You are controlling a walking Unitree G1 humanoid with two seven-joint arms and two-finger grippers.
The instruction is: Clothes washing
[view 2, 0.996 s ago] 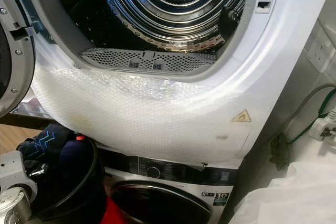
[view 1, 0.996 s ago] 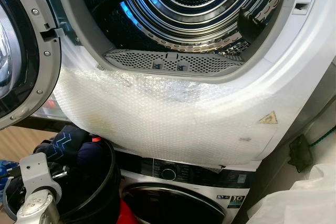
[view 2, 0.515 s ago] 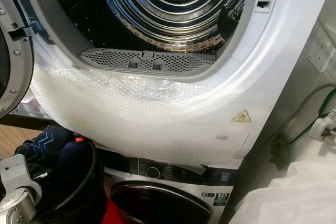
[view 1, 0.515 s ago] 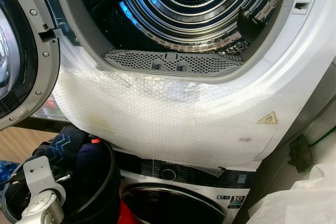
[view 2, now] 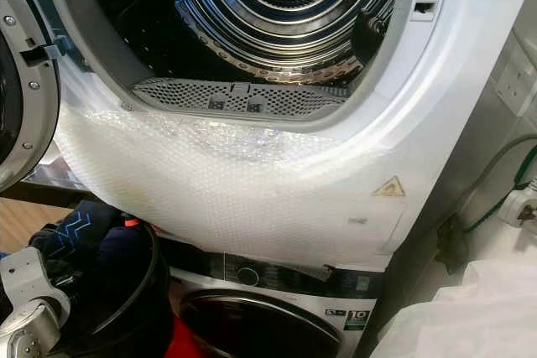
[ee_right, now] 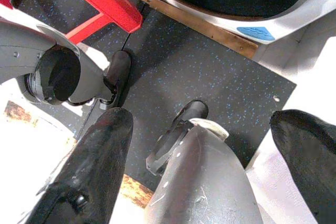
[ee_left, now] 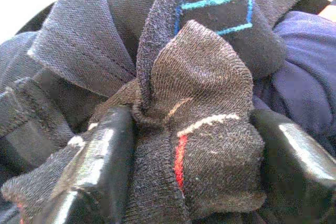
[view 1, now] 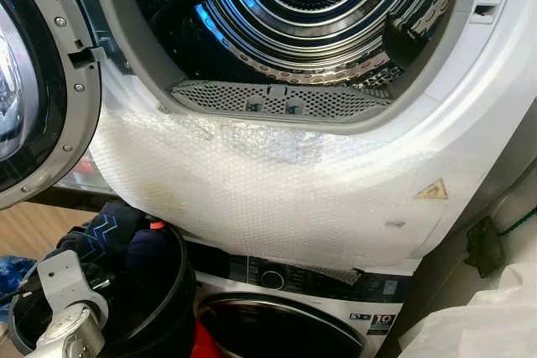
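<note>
**One sock between open jaws over the laundry bucket**

The left gripper [ee_left: 191, 145] has its jaws open around one dark sock [ee_left: 202, 129] atop dark clothes [view 1: 117, 236] in one black bucket [view 1: 172, 291]. Two stacked machines: an open dryer [view 1: 470, 106] wrapped in bubble wrap [view 1: 277, 199], a washer [view 1: 294, 324] below. The right gripper [ee_right: 202, 166], jaws apart, hangs over speckled dark floor [ee_right: 220, 72].

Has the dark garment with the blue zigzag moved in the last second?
No. The garment lies in the same spot against the black bucket's rim; the whole view shifted slightly, so it is the camera that moved.
</note>
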